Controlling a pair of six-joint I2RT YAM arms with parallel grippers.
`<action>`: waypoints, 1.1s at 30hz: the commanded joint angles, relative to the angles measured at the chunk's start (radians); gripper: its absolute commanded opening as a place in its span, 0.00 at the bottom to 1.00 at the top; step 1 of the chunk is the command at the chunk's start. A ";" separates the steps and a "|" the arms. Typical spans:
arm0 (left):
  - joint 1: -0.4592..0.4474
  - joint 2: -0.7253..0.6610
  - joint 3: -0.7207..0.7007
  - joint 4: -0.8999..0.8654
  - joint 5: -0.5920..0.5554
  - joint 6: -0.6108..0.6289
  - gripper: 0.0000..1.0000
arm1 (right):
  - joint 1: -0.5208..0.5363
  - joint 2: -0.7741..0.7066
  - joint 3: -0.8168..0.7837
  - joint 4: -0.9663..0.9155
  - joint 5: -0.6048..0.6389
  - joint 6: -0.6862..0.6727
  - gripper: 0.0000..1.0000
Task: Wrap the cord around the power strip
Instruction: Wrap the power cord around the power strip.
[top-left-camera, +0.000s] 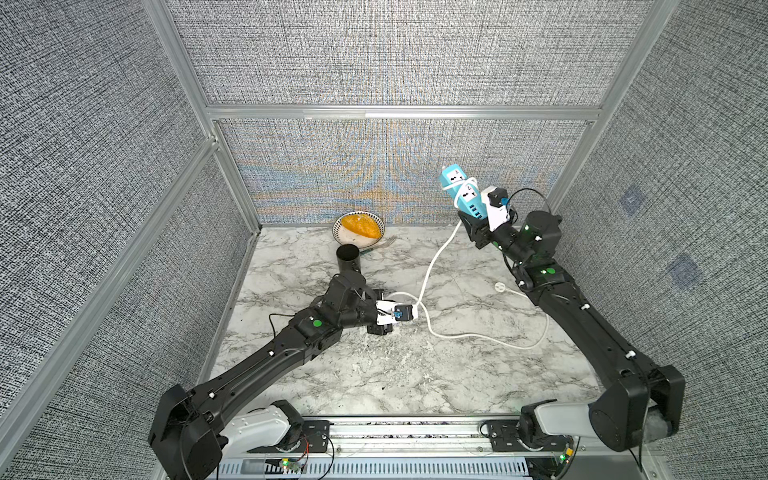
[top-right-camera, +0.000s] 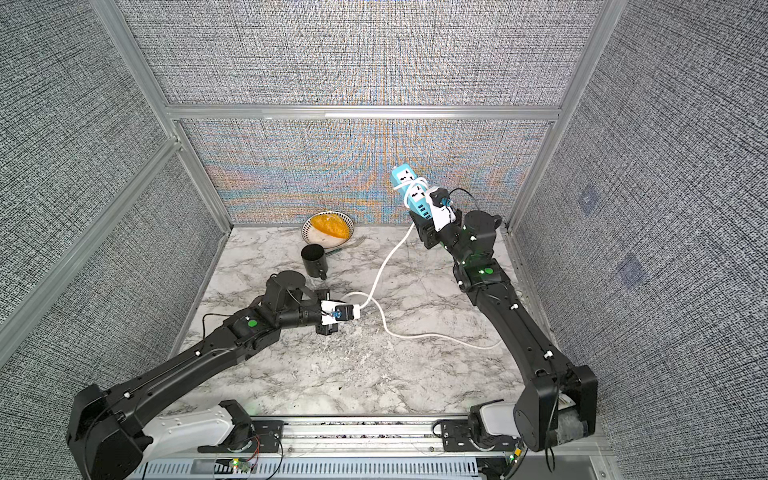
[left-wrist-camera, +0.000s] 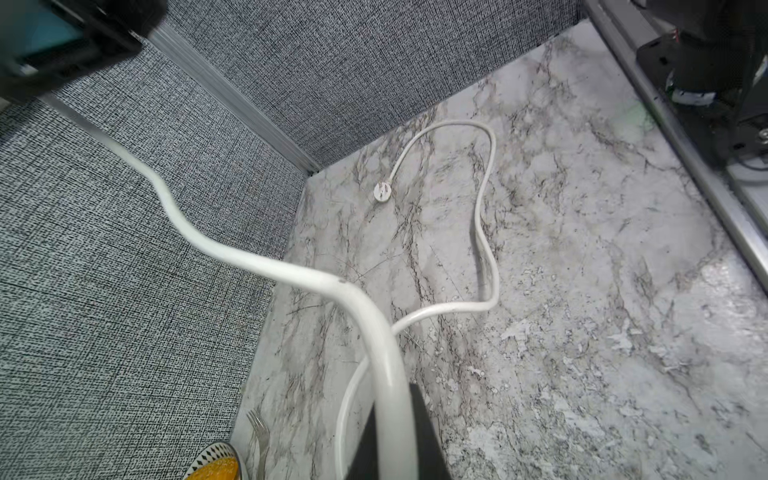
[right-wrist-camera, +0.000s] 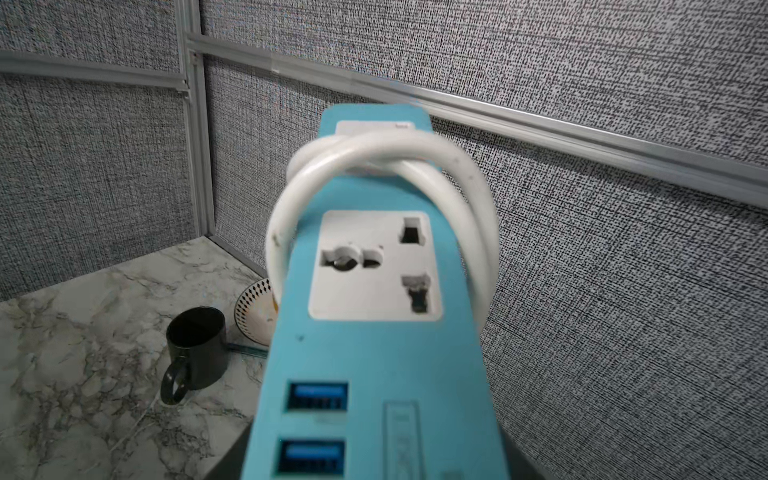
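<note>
A: Step?
B: Mid-wrap: right pincer (top-left-camera: 473, 226) grips strip (top-left-camera: 459, 191) aloft, about two cord (top-left-camera: 432, 257) loops on. The left pincer (left-wrist-camera: 392, 440) clamps cord well above bench (top-left-camera: 374, 374); slack trails to plug (top-left-camera: 500, 286).
A: Next?
B: Probably carry slack round strip, taut.

Grey woven fabric panels (top-left-camera: 395, 50) left, far, right; aluminium frame rails (top-left-camera: 399, 112) between; white grey-veined marble tabletop (top-left-camera: 374, 374); even light.
</note>
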 joint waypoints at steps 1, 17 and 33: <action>0.000 -0.005 0.067 -0.095 0.017 -0.043 0.00 | 0.004 0.020 0.022 -0.074 0.090 -0.130 0.00; 0.006 0.138 0.380 -0.230 -0.256 0.094 0.00 | 0.066 -0.011 -0.075 -0.411 0.046 -0.443 0.00; 0.013 0.234 0.580 -0.285 -0.177 0.095 0.00 | 0.147 -0.008 -0.213 -0.376 -0.004 -0.482 0.00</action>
